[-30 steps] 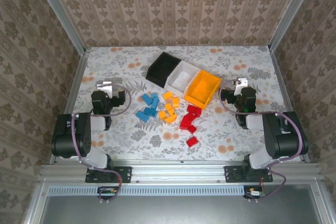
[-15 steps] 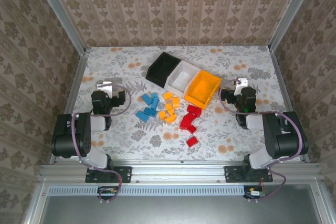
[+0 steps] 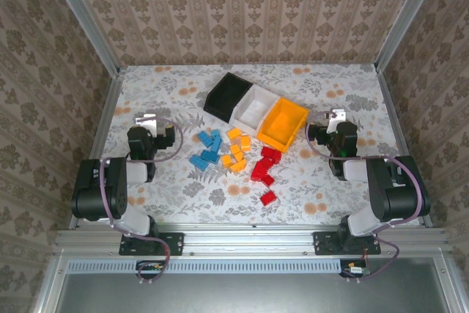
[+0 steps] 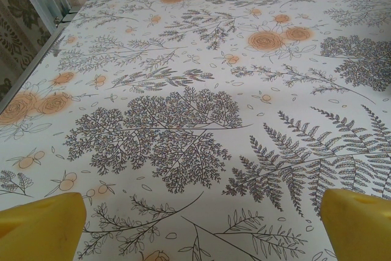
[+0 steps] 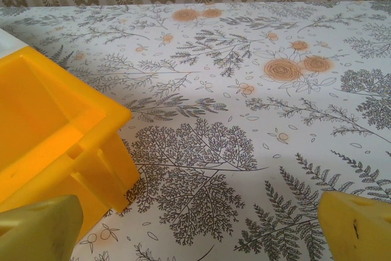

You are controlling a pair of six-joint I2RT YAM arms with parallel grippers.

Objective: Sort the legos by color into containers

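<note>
- Top view: 3 bins in a diagonal row, touching: black bin [image 3: 220,105], white bin [image 3: 254,111], orange-yellow bin [image 3: 283,126].
- Just in front of the bins, btwn the grippers, 3 clusters on the table [image 3: 308,196]: blue legos [image 3: 207,148] left, orange-yellow legos [image 3: 236,152] mid, red legos [image 3: 264,166] right, w/ 1 red apart nearer the bases. Too bunched to count per colour.
- R wrist view: right gripper [image 5: 195,230] spread wide, holding nothing, w/ the orange-yellow bin [image 5: 55,120] close at its left.
- L wrist view: left gripper [image 4: 198,230] also spread wide, over the floral table.
</note>
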